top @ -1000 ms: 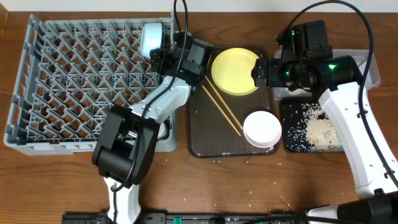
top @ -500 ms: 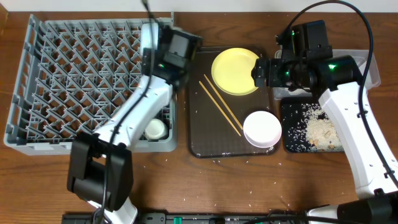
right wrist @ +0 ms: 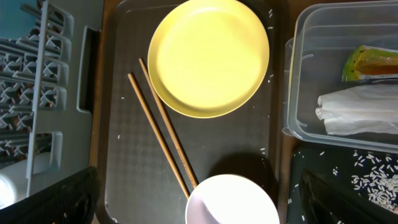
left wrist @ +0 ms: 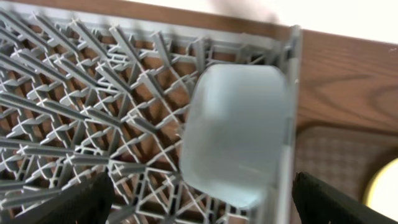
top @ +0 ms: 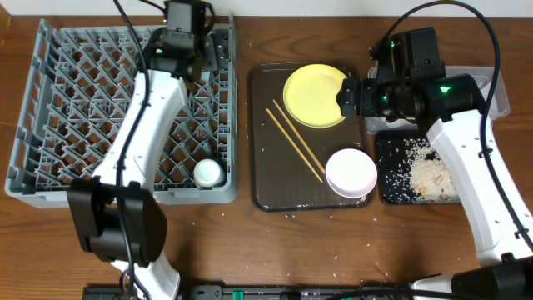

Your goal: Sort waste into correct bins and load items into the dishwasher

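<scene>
Left side: my left gripper [left wrist: 200, 198] hangs over the far right corner of the dish rack [top: 83, 108], jaws spread wide and gripping nothing. Below it the light blue bowl [left wrist: 236, 143] stands on edge among the pegs, hard against the rack's right wall. I cannot tell which way its mouth faces. Rows of pegs to its left are unoccupied. The small white cup [top: 207, 172] sits at the near right corner, well apart from the bowl.

Right side: my right gripper [top: 346, 98] hovers at the right edge of the yellow plate [right wrist: 208, 57], jaws parted, holding nothing. The plate lies flat on the brown tray [top: 266, 167], whose left rim runs just beside the rack wall.

The chopsticks [right wrist: 160, 134] lie parallel, with their long axis running from far left to near right and their near ends at the white bowl [right wrist: 233, 199]. Bare tray floor lies to their left.

The clear tub [right wrist: 348, 81] holds the yellow-green wrapper [right wrist: 372, 62] and the white wrapper [right wrist: 357, 112]. The print is too small to read. Rice scraps [top: 429, 175] lie in the black tray [top: 385, 187].
</scene>
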### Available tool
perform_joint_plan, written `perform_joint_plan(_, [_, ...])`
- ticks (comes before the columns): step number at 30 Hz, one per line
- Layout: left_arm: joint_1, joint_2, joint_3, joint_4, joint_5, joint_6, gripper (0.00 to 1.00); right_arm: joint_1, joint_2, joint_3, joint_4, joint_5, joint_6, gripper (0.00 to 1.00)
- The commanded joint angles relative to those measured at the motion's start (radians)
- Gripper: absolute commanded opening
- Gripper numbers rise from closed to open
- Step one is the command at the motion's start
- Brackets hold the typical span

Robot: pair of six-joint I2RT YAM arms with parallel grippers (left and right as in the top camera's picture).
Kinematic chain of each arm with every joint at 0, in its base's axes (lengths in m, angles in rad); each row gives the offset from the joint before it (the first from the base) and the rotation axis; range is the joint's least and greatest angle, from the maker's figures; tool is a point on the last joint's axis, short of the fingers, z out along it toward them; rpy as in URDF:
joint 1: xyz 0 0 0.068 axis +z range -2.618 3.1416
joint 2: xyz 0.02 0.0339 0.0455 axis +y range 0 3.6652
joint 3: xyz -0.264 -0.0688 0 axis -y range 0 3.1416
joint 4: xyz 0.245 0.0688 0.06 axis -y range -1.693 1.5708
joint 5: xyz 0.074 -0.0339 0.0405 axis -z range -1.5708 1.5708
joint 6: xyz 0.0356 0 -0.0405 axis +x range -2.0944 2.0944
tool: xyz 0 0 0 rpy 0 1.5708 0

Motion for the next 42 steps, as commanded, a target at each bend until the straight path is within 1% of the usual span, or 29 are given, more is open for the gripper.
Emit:
perform_joint_plan(1, [0.019, 0.069, 0.012, 0.038, 0.103, 0.122, 0.93, -0.002, 0.003, -0.002, -0.001, 0.004, 0.005, 0.99])
perform_joint_plan(9, [0.018, 0.103, 0.012, 0.049, 0.108, 0.197, 0.93, -0.002, 0.003, -0.002, -0.001, 0.004, 0.005, 0.99])
perform_joint_plan(19, [0.019, 0.103, 0.012, 0.051, 0.102, 0.197, 0.93, -0.002, 0.003, -0.002, -0.001, 0.004, 0.005, 0.99])
perform_joint_plan(24, [0.021, 0.103, 0.012, 0.051, 0.041, 0.196, 0.93, -0.002, 0.003, -0.002, -0.001, 0.004, 0.005, 0.99])
perform_joint_plan(28, [0.042, 0.098, 0.012, 0.051, 0.041, 0.188, 0.93, -0.002, 0.003, -0.002, -0.001, 0.004, 0.005, 0.99])
perform_joint_plan(31, [0.076, 0.087, 0.012, 0.050, 0.043, 0.159, 0.93, -0.002, 0.003, -0.002, -0.001, 0.004, 0.005, 0.99])
perform_joint_plan(35, [0.104, 0.069, 0.012, 0.042, 0.044, 0.159, 0.93, -0.002, 0.003, -0.002, -0.001, 0.004, 0.005, 0.99])
perform_joint_plan(42, [0.103, 0.028, 0.012, 0.043, 0.056, 0.148, 0.93, -0.002, 0.003, -0.002, -0.001, 0.004, 0.005, 0.99])
